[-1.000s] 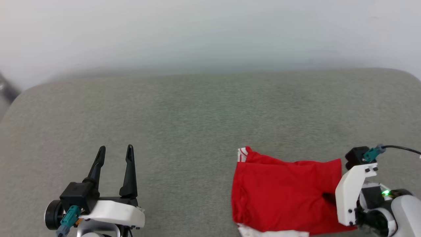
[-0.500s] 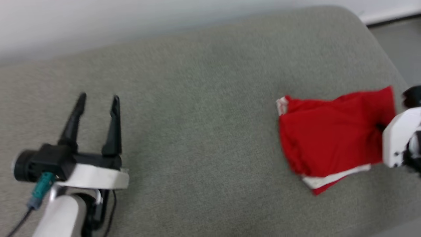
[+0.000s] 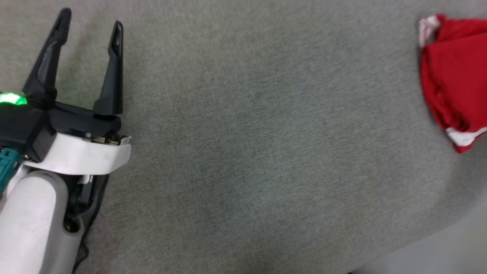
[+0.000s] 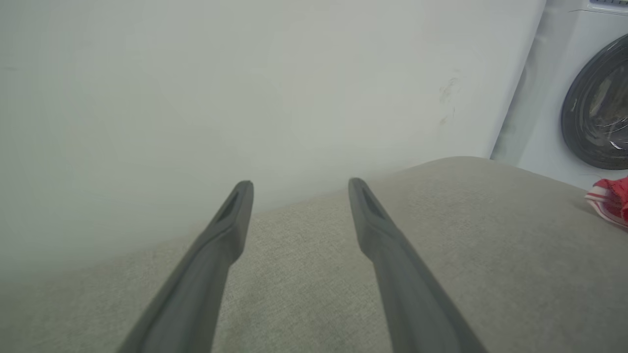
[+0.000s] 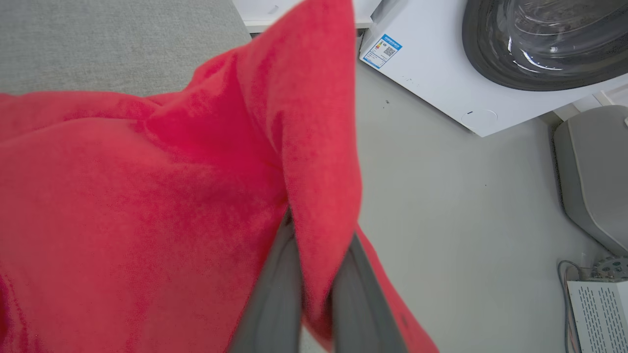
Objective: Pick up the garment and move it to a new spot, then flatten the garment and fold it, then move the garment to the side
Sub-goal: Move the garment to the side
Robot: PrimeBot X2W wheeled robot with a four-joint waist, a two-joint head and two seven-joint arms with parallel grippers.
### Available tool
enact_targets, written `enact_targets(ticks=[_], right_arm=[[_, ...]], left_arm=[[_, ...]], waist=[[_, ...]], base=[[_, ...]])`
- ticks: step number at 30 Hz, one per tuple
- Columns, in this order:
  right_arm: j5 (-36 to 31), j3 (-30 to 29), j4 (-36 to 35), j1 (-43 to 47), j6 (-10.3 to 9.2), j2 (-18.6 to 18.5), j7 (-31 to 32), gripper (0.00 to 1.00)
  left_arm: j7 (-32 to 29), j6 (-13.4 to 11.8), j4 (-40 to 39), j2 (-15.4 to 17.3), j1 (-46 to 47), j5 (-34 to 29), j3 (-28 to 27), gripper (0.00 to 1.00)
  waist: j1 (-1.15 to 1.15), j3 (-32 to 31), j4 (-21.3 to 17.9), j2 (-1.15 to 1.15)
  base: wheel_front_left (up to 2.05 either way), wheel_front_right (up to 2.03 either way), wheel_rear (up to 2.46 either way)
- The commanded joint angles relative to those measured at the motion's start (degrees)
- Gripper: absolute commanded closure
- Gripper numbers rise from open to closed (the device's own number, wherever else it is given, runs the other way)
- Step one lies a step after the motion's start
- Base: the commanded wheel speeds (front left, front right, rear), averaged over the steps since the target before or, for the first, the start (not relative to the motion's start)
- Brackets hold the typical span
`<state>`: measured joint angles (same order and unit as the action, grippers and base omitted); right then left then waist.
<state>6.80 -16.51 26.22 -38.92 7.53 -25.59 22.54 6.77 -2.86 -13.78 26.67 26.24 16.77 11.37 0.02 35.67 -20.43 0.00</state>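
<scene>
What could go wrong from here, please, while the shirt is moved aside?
The right gripper pinches only a thin fold of the shirt, so it may slip free or unfold. The floor shows just past the held fold, so a dropped shirt could leave the cushion. The left gripper is open and far off, unable to help.

I've got the garment [image 3: 454, 72] as a red tee folded into a compact bundle, w/ white striped trim at two corners. It's lying by the grey cushion's [image 3: 266, 152] right edge, one fold raised.
</scene>
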Motion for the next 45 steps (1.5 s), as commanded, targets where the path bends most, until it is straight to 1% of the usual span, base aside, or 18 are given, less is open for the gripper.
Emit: enact_targets(ticks=[1,5,6,7,8,9,10,14,17,19,24,28,34,39,43,45], right_arm=[[-0.65,-0.58,0.44,-1.00,-0.08,1.15,-0.40,1.00],[-5.50,-3.82,1.64,-2.85,-0.08,3.44,-2.64,1.00],[-6.35,-4.51,2.17,-3.22,-0.08,4.39,-3.13,0.92],[-7.47,-4.91,2.70,-3.52,-0.08,5.17,-3.38,0.66],[-8.47,-5.32,3.09,-3.78,-0.08,5.74,-3.85,0.26],[-9.08,-5.75,3.46,-4.10,-0.08,6.26,-4.32,0.02],[-9.97,-6.22,3.68,-4.36,-0.08,6.51,-5.02,0.00],[-12.44,-7.90,3.92,-4.11,-0.08,7.11,-7.43,0.00],[-13.52,-8.12,2.09,-2.33,-0.08,6.85,-9.81,0.00],[-13.62,-7.25,0.83,-0.57,-0.08,6.42,-11.43,0.00],[-11.00,-4.23,-2.75,4.22,-0.08,5.31,-15.73,0.00],[-8.32,-1.12,-5.61,9.16,-0.08,5.84,-17.63,0.00],[-5.06,3.36,-11.00,17.03,-0.08,8.90,-18.64,0.00],[-2.97,6.43,-14.54,22.80,-0.08,12.71,-20.38,0.00],[-1.52,8.32,-16.64,26.67,-0.08,15.95,-21.84,0.00],[-1.68,8.88,-18.35,28.57,-0.08,17.01,-22.59,0.00]], left_arm=[[0.00,0.30,-0.29,0.36,0.67,-0.47,0.07,0.00],[-0.29,0.56,-0.66,0.85,2.14,-0.52,0.16,0.00],[-0.25,0.57,-0.59,0.83,2.34,-0.54,0.16,0.00],[-0.22,0.56,-0.52,0.83,2.49,-0.50,0.15,0.00],[-0.15,0.51,-0.40,0.85,2.50,-0.44,0.14,0.00],[-0.03,0.46,-0.19,0.84,2.49,-0.34,0.16,0.00],[0.08,0.42,-0.04,0.85,2.46,-0.24,0.14,0.00],[1.04,0.11,1.12,0.46,1.38,0.11,0.17,0.00],[2.17,-0.19,2.40,-0.17,0.05,0.72,0.26,0.00],[3.03,-0.49,3.67,-0.91,-1.18,1.11,0.39,0.00],[5.21,-1.44,7.02,-2.88,-5.22,2.28,0.72,0.00],[6.39,-2.23,9.80,-4.85,-9.02,3.42,1.05,0.00],[7.59,-3.49,13.25,-7.12,-14.87,4.46,1.13,0.00],[8.01,-4.46,15.20,-8.38,-18.74,4.83,1.04,0.00],[8.12,-4.77,16.50,-8.87,-21.19,5.00,0.93,0.00],[8.17,-4.90,16.92,-8.94,-22.30,4.91,0.85,0.00]], waist=[[-0.02,3.66,0.30,0.00],[-0.02,5.43,1.08,0.00],[-0.02,5.61,1.21,0.00],[-0.02,5.75,1.34,0.00],[-0.02,5.82,1.45,0.00],[-0.02,5.82,1.55,0.00],[-0.02,5.76,1.61,0.00],[-0.02,4.18,1.98,0.00],[-0.02,1.60,2.46,0.00],[-0.02,-0.64,2.92,0.00],[-0.02,-7.20,4.32,0.00],[-0.02,-12.94,6.28,0.00],[-0.02,-20.87,10.48,0.00],[-0.02,-25.94,14.30,0.00],[-0.02,-29.45,16.75,0.00],[-0.02,-30.90,17.58,0.00]], base=[[0.00,0.00,0.00],[0.00,0.00,0.00],[0.00,0.00,0.00],[0.00,0.00,0.00],[0.00,0.00,0.00],[0.00,0.00,0.00],[0.00,0.00,0.00],[0.00,0.00,0.00],[0.00,0.00,0.00],[0.00,0.00,0.00],[0.00,0.00,0.00],[0.00,0.00,0.00],[0.00,0.00,0.00],[0.00,0.00,0.00],[0.00,0.00,0.00],[0.00,0.00,0.00]])
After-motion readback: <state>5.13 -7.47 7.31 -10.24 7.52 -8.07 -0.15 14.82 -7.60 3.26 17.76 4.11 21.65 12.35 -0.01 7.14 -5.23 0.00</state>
